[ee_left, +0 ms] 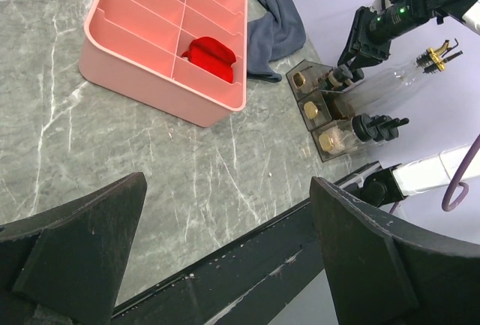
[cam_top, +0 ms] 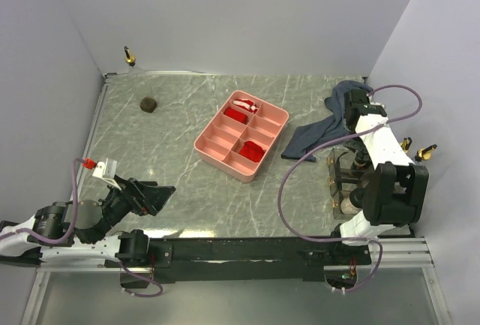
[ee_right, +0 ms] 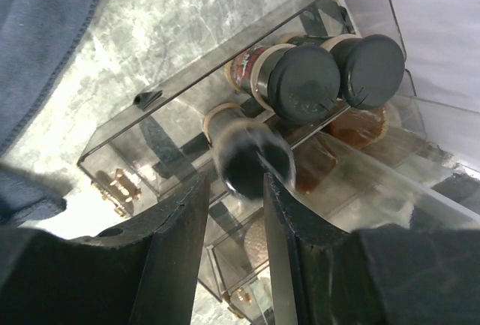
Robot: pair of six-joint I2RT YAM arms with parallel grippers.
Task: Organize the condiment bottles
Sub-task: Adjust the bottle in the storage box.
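**A:** The right gripper (ee_right: 236, 182) is part open, just clear of a black-capped bottle (ee_right: 247, 152), at the mouth of the clear rack (ee_right: 172, 115) on the near right of the table.

**B:** I'd call this the end of the slotting-in step, beside two capped bottles (ee_right: 304, 81) lying in there. The next move calls for drawing the gripper away from the rack.

**A:** The left gripper (ee_left: 227, 190) hangs near left, jaws spread wide, nothing in them.

**B:** A squat dark jar (cam_top: 149, 103) waits far left. Any labels?

**A:** One reddish label in the rack, too blurred to read.
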